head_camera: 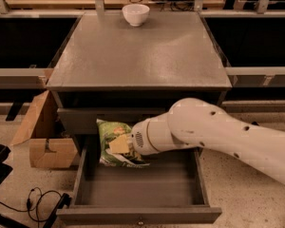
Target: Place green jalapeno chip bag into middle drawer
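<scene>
From where I stood, no writing could be read on anything. The green jalapeno chip bag [109,148] carried a small red-orange logo [118,126] near its top, but its letters could not be made out. The gripper [118,145] clasped that bag over the back of the open middle drawer [180,215], and it showed no legible marks.
</scene>
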`<state>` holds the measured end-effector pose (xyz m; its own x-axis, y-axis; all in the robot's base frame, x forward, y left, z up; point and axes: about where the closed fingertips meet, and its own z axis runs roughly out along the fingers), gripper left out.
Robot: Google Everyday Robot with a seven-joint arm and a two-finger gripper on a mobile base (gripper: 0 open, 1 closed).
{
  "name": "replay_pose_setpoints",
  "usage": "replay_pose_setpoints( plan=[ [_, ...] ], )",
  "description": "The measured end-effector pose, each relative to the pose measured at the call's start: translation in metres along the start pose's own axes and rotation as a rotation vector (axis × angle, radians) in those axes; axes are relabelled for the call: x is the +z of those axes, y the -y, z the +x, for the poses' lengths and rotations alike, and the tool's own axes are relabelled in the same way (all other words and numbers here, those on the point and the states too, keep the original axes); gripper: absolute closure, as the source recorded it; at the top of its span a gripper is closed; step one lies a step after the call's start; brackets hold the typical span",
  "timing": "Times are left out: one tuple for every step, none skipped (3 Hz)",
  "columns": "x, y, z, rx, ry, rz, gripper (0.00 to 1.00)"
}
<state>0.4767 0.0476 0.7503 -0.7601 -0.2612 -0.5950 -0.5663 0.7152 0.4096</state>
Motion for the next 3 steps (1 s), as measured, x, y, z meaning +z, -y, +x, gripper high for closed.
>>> replay_pose_setpoints(
  plan=[
    [0.055, 0.052, 0.048, 0.067, -0.037, 0.053, 1.0],
    [0.105, 0.092, 0.085, 0.126, -0.068, 0.083, 1.0],
    [0.152, 0.117, 0.117, 0.184, -0.1, 0.091, 1.0]
  ],
)
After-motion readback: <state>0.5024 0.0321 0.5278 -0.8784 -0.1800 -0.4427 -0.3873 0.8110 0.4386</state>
